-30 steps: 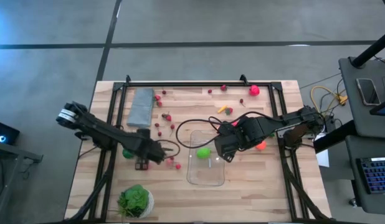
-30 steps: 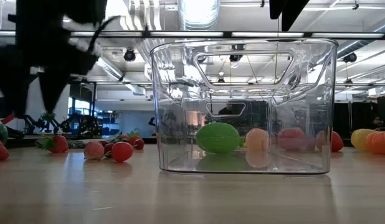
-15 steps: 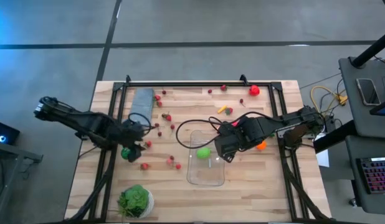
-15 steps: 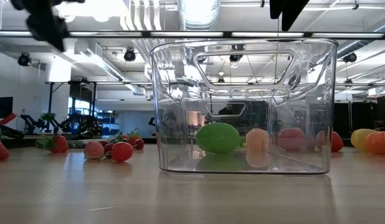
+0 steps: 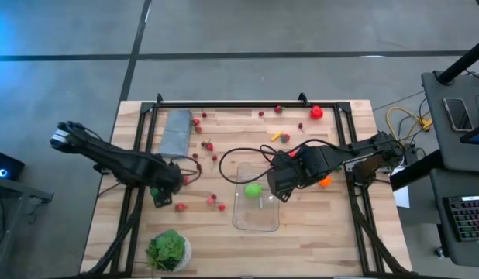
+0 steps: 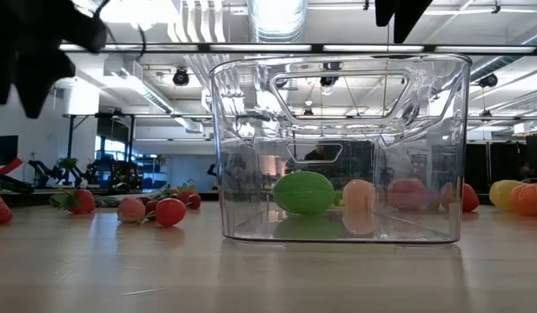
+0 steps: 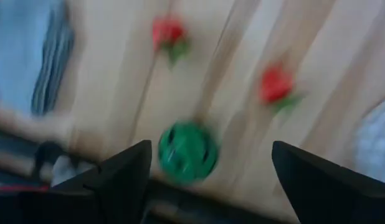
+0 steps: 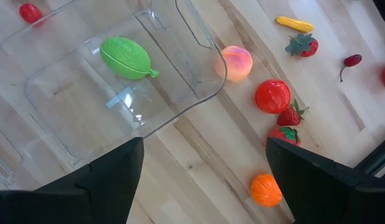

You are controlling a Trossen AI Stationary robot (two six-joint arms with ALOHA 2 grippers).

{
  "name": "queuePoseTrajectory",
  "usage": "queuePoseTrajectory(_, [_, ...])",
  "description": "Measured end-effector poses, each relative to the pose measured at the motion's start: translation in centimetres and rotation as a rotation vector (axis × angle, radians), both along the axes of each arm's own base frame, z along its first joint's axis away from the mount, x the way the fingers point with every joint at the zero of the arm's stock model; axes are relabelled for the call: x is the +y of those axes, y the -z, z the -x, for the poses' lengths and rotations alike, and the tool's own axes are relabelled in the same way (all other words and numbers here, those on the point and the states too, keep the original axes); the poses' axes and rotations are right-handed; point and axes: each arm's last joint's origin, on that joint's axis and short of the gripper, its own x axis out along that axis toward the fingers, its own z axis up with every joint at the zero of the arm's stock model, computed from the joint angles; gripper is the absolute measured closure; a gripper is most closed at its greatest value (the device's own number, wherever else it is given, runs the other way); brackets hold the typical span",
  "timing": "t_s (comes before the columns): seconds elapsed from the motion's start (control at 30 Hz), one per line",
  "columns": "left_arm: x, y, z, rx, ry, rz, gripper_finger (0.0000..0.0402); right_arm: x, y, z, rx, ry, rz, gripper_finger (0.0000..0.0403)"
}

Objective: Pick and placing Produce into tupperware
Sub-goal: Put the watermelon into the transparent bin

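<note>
Wooden tabletop (image 5: 317, 240): your left hand (image 7: 205, 171), spread wide and empty, hovers with the striped green ball (image 7: 187, 151) close by.

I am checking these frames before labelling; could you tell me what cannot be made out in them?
- Left end effector: high view, too small to show its opening; low view, only a dark shape at the edge.
- Green ball: left wrist view, blurred, stripes unclear.
- Berries: high view, too small to identify.
- Fruit behind the tupperware: low view, distorted by its clear walls.
</note>
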Motion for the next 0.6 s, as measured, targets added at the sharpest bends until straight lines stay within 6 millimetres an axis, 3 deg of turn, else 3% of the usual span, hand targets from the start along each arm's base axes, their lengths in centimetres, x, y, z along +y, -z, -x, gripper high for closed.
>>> queuePoseTrajectory(0.17, [-0.5,2.5,-1.3,0.26,0.05,-0.074,0.0085,0.0,0.0,0.0,0.0,0.0,0.0,0.0074])
queuePoseTrajectory(0.37, [-0.9,4.8,-2.9,0.387,0.098,-0.077,0.0085,0.0,0.0,0.0,-0.003,0.013,-0.002,0.0074])
queuePoseTrajectory(0.6, [-1.0,6.1,-3.7,0.447,0.14,-0.041,0.0084,0.0,0.0,0.0,-0.009,0.034,-0.006,0.0074])
